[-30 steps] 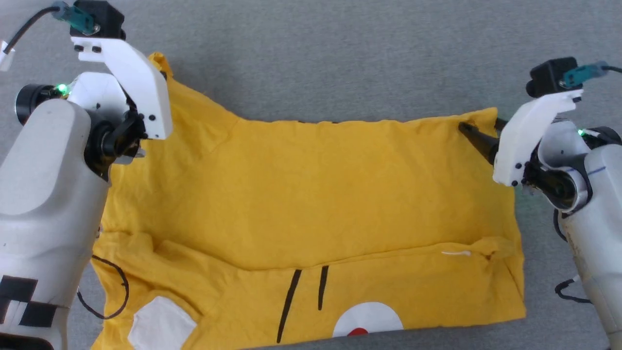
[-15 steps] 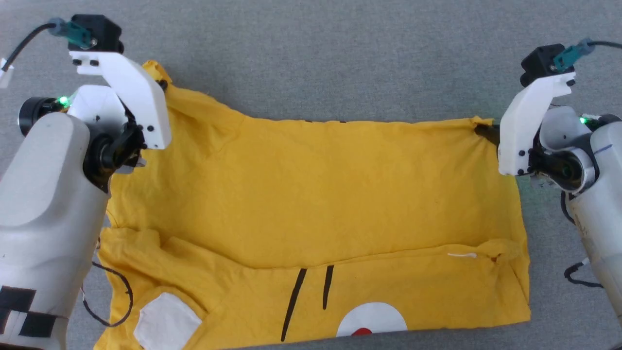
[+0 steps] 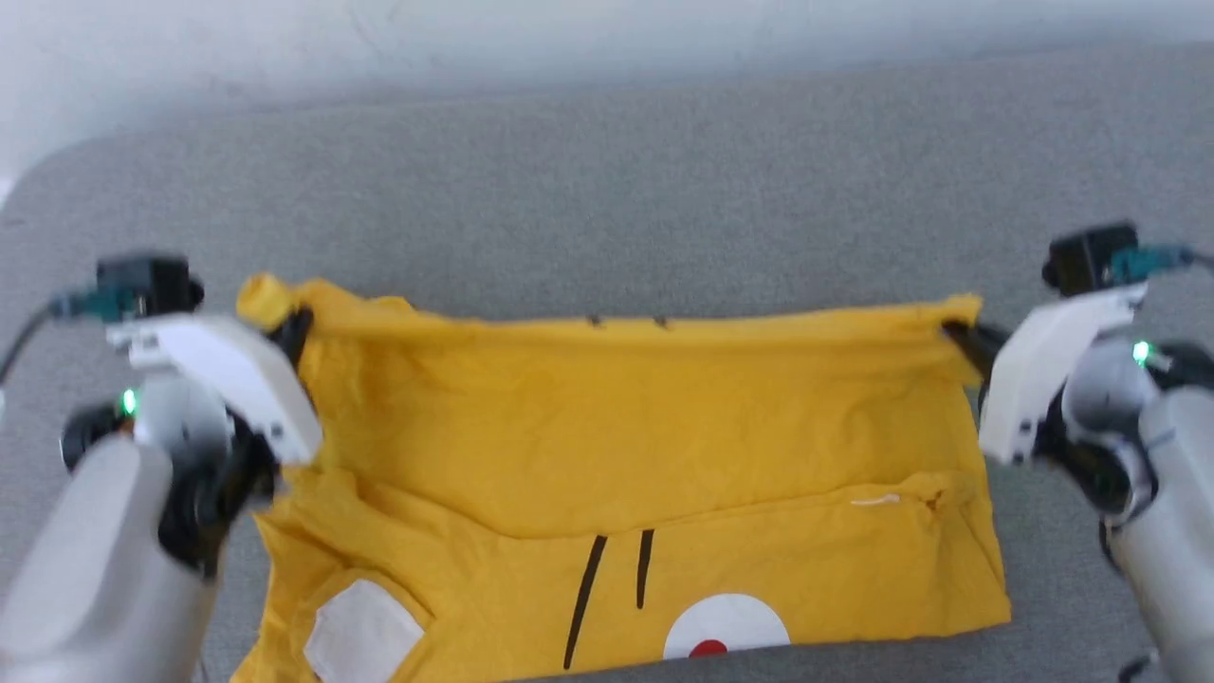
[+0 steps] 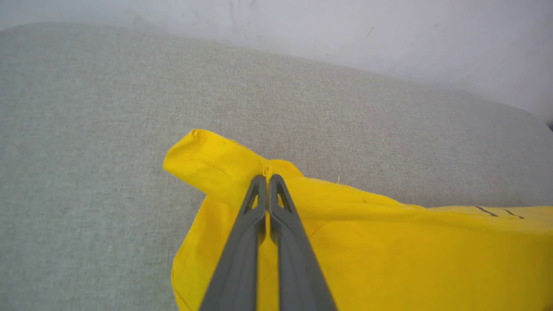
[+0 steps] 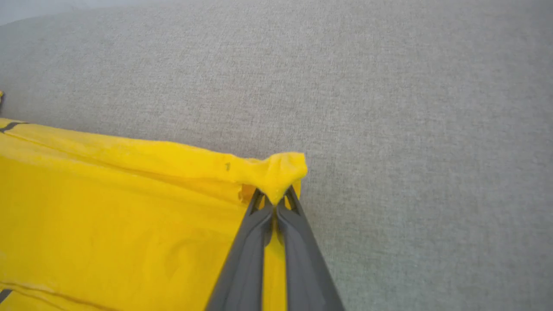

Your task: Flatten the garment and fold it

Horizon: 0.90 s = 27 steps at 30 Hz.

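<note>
Pinching the far left corner of the garment point(image 3: 645, 427), the left gripper point(image 4: 268, 178) has its two dark fingers pressed together on a bunched fold of yellow cloth. A small rolled flap sticks out just left of and beyond the fingertips. The right gripper point(image 5: 275, 199) is likewise closed, its fingers clamped on the far right corner, which puckers over and just past the tips. Between the two pairs of fingers the shirt's far edge runs stretched in a long ridge, with two short black marks near its middle. Back from the fingertips, toward the robot, the rest of the cloth lies on the grey fabric surface point(image 3: 607, 190). A fold line crosses it, and nearer than that show two black stripes, a white circle with a red dot, and a white patch on the left arm's side. Beyond both sets of fingertips the grey surface runs on to a pale wall point(image 3: 474, 38).
</note>
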### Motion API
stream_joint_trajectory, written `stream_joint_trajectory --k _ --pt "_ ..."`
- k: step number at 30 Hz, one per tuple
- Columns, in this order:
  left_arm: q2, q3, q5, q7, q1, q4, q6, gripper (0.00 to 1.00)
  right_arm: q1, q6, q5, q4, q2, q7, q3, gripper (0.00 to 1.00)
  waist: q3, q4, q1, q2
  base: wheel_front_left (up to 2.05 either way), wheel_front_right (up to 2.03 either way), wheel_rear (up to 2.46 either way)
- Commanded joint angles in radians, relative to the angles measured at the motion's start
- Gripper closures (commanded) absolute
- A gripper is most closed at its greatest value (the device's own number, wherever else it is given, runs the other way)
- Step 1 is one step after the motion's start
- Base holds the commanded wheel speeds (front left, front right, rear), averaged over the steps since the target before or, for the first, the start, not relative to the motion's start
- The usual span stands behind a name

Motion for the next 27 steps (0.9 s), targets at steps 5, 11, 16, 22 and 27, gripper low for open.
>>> stream_joint_trajectory --k 5,11,16,22,27 --pt "0.004 0.039 -0.034 -0.051 0.237 -0.139 0.059 1.0 0.164 -0.001 0.009 -0.038 -0.001 -0.059 -0.041 1.0 -0.102 0.031 0.0001 0.0 0.0 0.0 0.0" --pt "-0.019 0.043 -0.064 -0.062 0.455 -0.254 0.119 1.0 0.306 -0.001 0.006 -0.063 0.027 -0.108 -0.115 1.0 -0.12 0.033 0.0001 0.0 0.0 0.0 0.0" --pt "-0.052 0.024 -0.082 -0.066 0.551 -0.261 0.139 0.65 0.39 -0.001 -0.009 -0.066 0.058 -0.12 -0.167 0.56 -0.123 0.033 0.0001 0.0 0.0 0.0 0.0" --pt "-0.085 0.007 -0.066 -0.124 0.556 -0.199 0.124 0.0 0.484 -0.001 -0.042 -0.121 0.095 -0.149 -0.206 0.0 -0.137 0.036 0.0001 0.0 0.0 0.0 0.0" --pt "-0.101 0.017 -0.035 -0.222 0.557 -0.184 0.115 0.0 0.562 -0.001 -0.085 -0.25 0.117 -0.193 -0.261 0.0 -0.16 0.029 0.0001 0.0 0.0 0.0 0.0"
